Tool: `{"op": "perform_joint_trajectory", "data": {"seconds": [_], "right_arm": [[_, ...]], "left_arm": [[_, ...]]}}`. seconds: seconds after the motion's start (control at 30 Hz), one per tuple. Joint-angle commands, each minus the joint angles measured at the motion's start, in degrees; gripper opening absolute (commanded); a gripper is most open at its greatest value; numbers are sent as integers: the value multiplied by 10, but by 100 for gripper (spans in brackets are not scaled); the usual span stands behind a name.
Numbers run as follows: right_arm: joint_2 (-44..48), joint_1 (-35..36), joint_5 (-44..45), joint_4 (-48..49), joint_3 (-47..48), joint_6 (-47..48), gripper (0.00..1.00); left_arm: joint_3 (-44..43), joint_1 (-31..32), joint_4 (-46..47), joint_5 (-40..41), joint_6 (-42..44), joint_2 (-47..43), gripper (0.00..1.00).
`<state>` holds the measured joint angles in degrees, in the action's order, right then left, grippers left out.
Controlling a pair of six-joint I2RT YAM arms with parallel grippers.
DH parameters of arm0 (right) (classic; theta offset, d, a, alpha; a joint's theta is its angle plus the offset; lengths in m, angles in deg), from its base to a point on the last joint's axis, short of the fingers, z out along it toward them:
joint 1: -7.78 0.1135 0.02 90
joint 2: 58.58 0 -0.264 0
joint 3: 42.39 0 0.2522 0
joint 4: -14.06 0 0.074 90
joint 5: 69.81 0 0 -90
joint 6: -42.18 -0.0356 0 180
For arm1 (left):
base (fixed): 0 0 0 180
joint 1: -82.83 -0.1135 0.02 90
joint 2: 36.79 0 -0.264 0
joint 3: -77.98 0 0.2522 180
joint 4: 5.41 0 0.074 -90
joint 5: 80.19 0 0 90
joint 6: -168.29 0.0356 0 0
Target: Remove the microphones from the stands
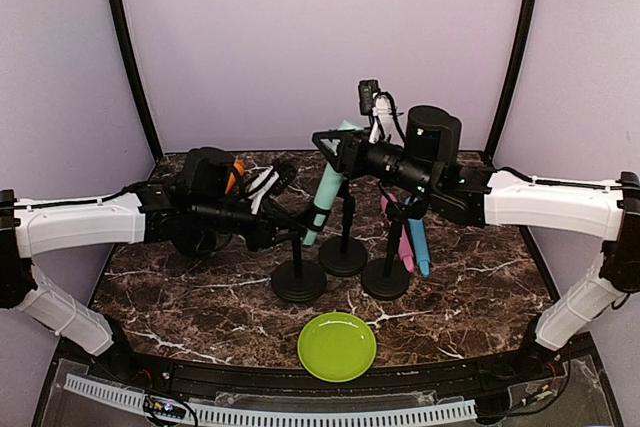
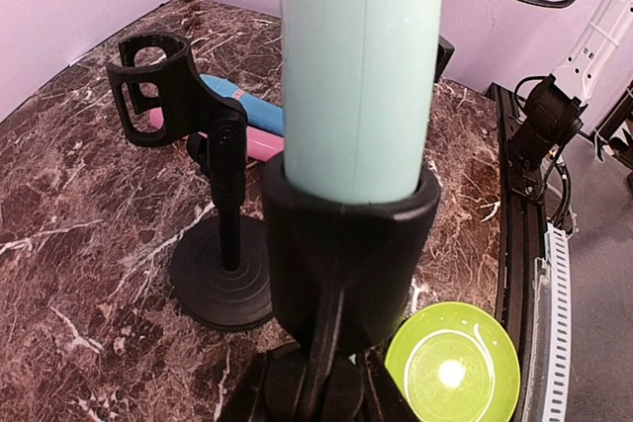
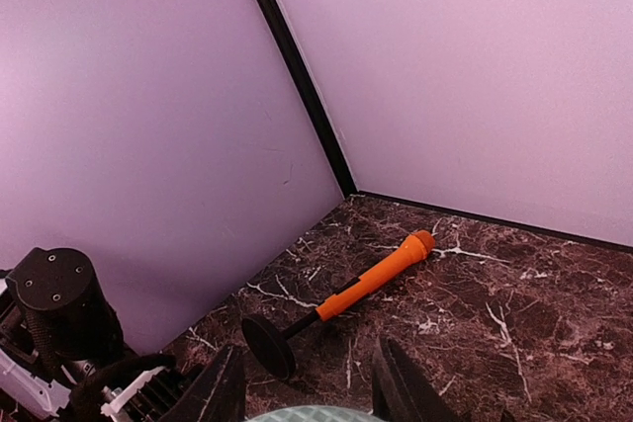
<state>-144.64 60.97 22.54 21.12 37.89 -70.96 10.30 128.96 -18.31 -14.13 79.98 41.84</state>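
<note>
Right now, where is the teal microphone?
The teal microphone is central in the top view, between the arms, tilted in the clip of a stand, its top inside the right end effector; a pink microphone lies right of it.

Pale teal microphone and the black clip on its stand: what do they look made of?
Pale teal microphone: likely smooth plastic, satin finish; soft vertical highlights, no grain. Black clip: probably moulded plastic or hard rubber, semi-matte; dull sheen along its rim.
</note>
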Motion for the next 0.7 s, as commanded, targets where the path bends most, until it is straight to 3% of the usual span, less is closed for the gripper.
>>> {"op": "perform_joint_trajectory", "data": {"seconds": [0.0, 0.13, 0.4, 0.67], "right_arm": [[6, -26, -27, 51, -17, 17, 8], [21, -45, -109, 85, -38, 25, 0], [37, -78, -264, 156, -70, 18, 0], [39, -83, -248, 159, -72, 8, 0]], "left_arm": [[-1, 3, 60, -38, 20, -37, 0], [2, 4, 65, -48, 25, -36, 0], [0, 4, 67, -71, 32, -24, 0], [5, 4, 71, -59, 34, -24, 0]]}}
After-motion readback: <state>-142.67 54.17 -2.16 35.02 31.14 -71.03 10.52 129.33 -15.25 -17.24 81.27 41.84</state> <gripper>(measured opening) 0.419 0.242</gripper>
